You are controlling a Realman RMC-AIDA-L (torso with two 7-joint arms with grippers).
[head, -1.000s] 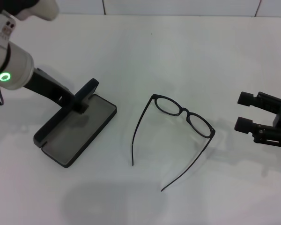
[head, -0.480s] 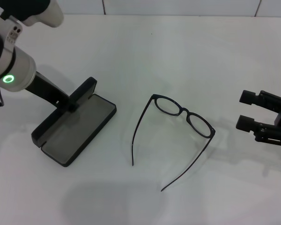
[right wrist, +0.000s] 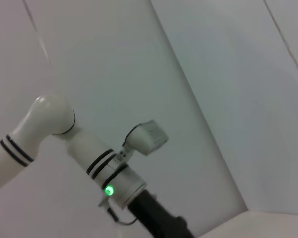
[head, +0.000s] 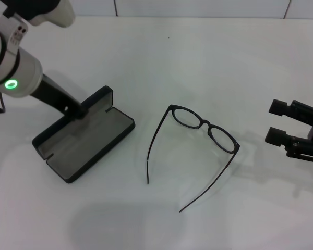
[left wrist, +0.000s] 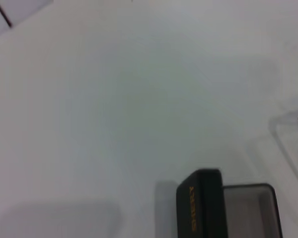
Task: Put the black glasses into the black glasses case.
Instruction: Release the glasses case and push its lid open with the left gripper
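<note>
1. From the head camera I see the black glasses (head: 198, 127) lying unfolded mid-table (head: 208, 57), well apart from the open black glasses case (head: 88, 138) to their left. Nothing lies between them.
2. My left gripper (head: 79, 110) is at the case's raised lid; I can't tell its finger state. My right gripper (head: 281, 122) hangs spread at the right edge.
3. Since a second ago the lid has tipped further back and the case has shifted slightly.
4. Left wrist: the lid's orange lettering (left wrist: 192, 208) beside grey lining.
5. Right wrist: only my left arm (right wrist: 89, 158).
</note>
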